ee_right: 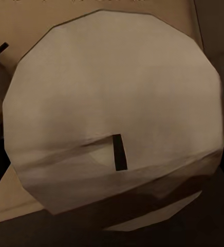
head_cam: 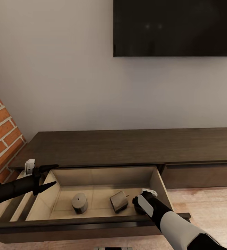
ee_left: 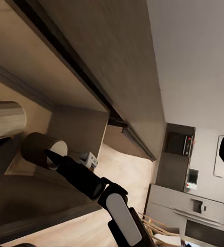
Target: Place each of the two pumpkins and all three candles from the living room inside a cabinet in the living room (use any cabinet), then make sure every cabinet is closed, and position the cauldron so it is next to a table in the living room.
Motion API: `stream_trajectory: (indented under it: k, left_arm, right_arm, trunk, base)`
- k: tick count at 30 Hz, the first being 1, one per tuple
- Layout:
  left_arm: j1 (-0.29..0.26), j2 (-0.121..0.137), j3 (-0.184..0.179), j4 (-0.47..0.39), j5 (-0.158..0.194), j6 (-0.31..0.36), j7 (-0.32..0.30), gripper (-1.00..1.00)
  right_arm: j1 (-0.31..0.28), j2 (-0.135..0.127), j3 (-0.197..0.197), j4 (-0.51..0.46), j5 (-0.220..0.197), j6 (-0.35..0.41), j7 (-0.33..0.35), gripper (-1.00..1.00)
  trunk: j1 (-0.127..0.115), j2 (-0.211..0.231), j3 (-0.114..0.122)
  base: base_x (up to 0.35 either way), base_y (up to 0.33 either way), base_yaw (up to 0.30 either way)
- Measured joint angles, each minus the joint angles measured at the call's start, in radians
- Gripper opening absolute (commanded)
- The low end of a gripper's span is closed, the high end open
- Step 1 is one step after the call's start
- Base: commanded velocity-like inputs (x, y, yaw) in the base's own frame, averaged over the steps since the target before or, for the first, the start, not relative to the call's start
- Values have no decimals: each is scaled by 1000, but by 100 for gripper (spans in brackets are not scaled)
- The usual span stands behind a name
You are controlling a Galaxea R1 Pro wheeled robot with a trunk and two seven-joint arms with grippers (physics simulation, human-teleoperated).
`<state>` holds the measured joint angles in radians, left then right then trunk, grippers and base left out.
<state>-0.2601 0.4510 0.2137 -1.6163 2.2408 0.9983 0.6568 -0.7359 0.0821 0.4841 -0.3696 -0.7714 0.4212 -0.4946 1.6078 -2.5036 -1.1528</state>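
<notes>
Head view: long dark-brown wood cabinet [head_cam: 127, 146], drawer open, two grey-tan cylindrical candles [head_cam: 79, 202] inside. Right gripper [head_cam: 141, 201] lowers third into drawer; grip cannot tell. Left gripper [head_cam: 47, 177] released. Pumpkins, cauldron, closing remain.

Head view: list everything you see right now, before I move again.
cabinet: one, dark brown, along the wall
drawer: one, tan inside, pulled open
candles: two, grey-brown, in the drawer; one upright, one tilted
TV: one, black, on the wall above
fireplace: one, red-orange brick, at the left edge
floor: light wood, right of the drawer
left gripper: black, open, over the drawer's left rim
right gripper: black and white, in the drawer beside the tilted candle; open or shut unclear
</notes>
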Motion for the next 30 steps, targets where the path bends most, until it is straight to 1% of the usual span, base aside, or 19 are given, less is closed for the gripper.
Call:
stream_trajectory:
  k: [2, 3, 7, 15, 30]
  left_arm:
    - [0, 0, 0, 0, 0, 0, 0, 100]
    - [0, 0, 0, 0, 0, 0, 0, 100]
    - [0, 0, 1, 0, 0, 0, 0, 100]
    - [0, 0, 2, 0, 0, 0, 0, 100]
    - [0, 0, 2, 1, 1, 0, 0, 100]
  right_arm:
    - [0, 1, 0, 0, 1, 1, -12, -100]
    - [0, 1, 0, 0, 1, 0, -22, 100]
    - [0, 3, 0, 0, -2, -2, -44, 100]
    - [0, 1, -1, -1, -2, -2, -46, 100]
    - [0, 0, -2, -2, 1, 2, -44, 100]
  trunk:
    - [0, 0, 0]
    - [0, 0, 0]
    - [0, 0, 0]
    - [0, 0, 0]
    - [-7, 3, 58]
  base:
    - [0, 0, 0]
    - [0, 0, 0]
    - [0, 0, 0]
    - [0, 0, 0]
    - [0, 0, 0]
